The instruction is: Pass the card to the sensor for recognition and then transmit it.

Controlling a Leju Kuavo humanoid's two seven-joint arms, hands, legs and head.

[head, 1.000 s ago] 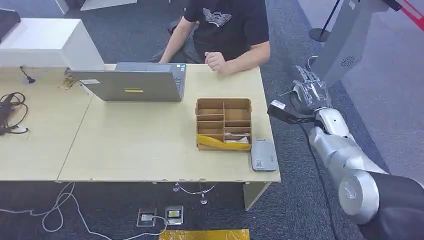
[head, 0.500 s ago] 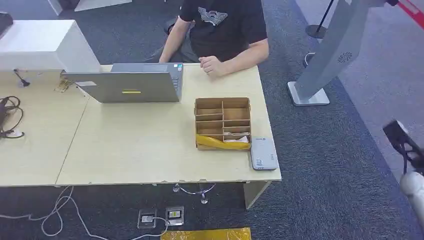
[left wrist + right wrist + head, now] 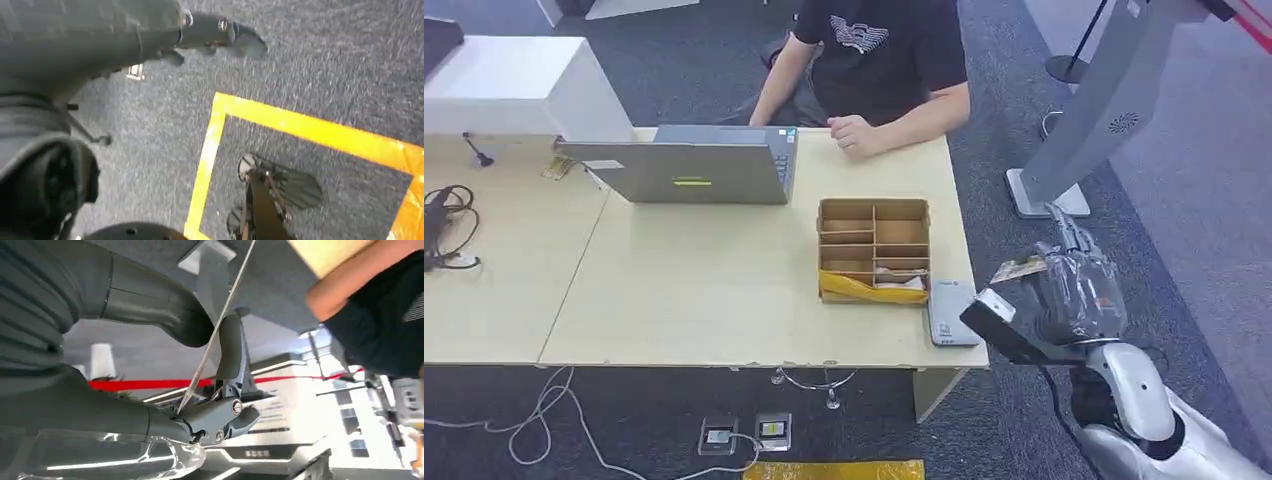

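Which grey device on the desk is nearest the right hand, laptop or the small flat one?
The small flat grey sensor at the desk's front right corner, beside the cardboard box. The right hand, holding a card, is just off that corner; the laptop sits farther back.

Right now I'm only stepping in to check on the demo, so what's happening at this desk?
The robot's right hand holds a thin card, pinched between thumb and fingers, beside the desk's right end, near the grey card reader at the front corner by the cardboard organizer. The card is not yet over the reader. The left hand hangs over the carpet, holding nothing. A person sits at the far side, next to a laptop.
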